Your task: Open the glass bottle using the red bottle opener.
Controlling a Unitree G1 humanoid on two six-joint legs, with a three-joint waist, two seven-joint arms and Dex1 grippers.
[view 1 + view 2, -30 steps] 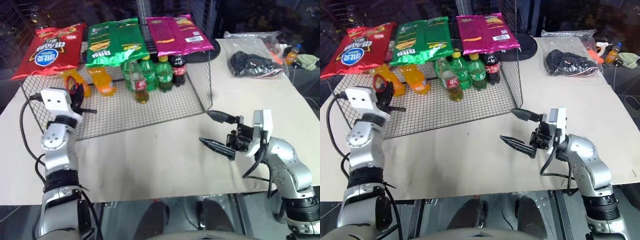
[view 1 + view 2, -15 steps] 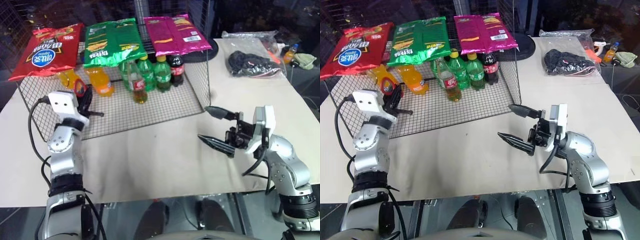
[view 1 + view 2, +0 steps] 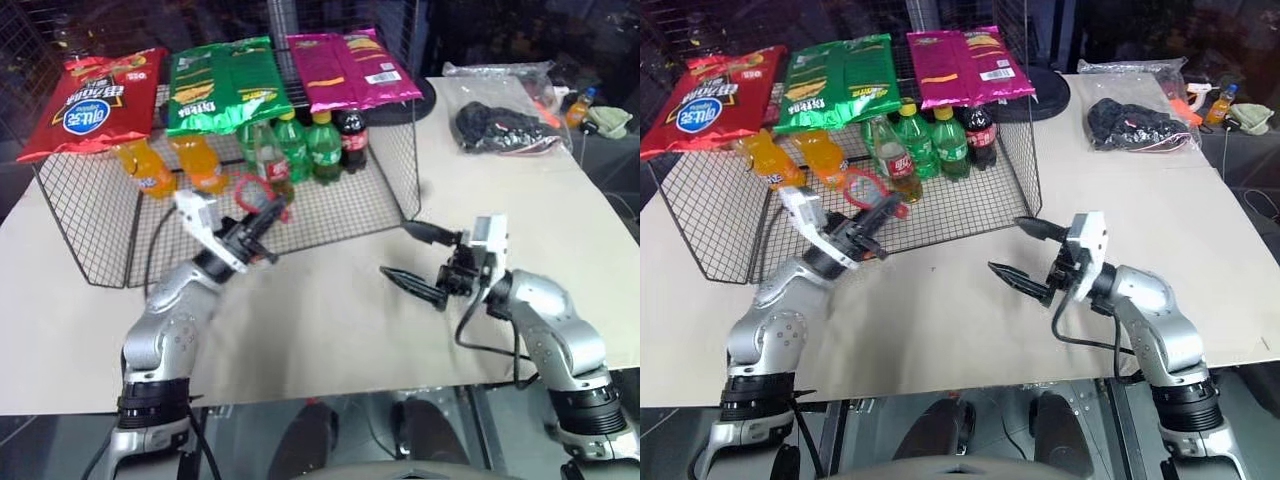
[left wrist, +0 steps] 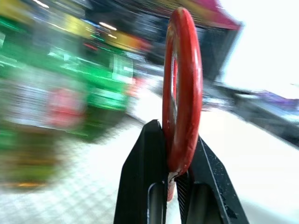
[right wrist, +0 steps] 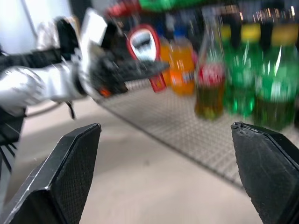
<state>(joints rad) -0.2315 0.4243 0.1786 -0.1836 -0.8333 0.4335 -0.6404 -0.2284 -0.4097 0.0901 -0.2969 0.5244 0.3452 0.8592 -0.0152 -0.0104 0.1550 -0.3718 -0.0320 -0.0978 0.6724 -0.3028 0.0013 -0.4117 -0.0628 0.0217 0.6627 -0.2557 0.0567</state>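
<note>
Wire mesh rack [image 3: 400, 170], landmark: open-fronted cage on the beige counter [image 3: 330, 320], with snack bags laid across its top, a red bag [image 3: 95, 100], a green bag [image 3: 225, 82] and a magenta bag [image 3: 355, 68]. Inside the rack, at the back, a row of bottles: two orange drink bottles [image 3: 195, 160] toward the robot's left, then the glass bottle [image 3: 893, 160], upright, amber liquid and red label, just in front of three green plastic bottles [image 3: 935, 140], with a dark cola bottle [image 3: 983, 132] at the right end of the row. Left gripper [image 3: 875, 218]: closed on the red bottle opener [image 3: 868, 188], held in the air at the rack's open front edge, in front of the glass bottle and apart from it; the opener's ring-shaped head stands above the black fingers [image 4: 149, 158], its handle clamped between them. Right gripper [image 3: 1025, 252]: jaws spread wide, holding nothing, above the bare counter in front of the rack's right front corner, pointing toward the left gripper, with a clear gap between the two. Beyond the rack, on the counter's far right: a clear plastic bag holding black items [image 3: 505, 125].
</note>
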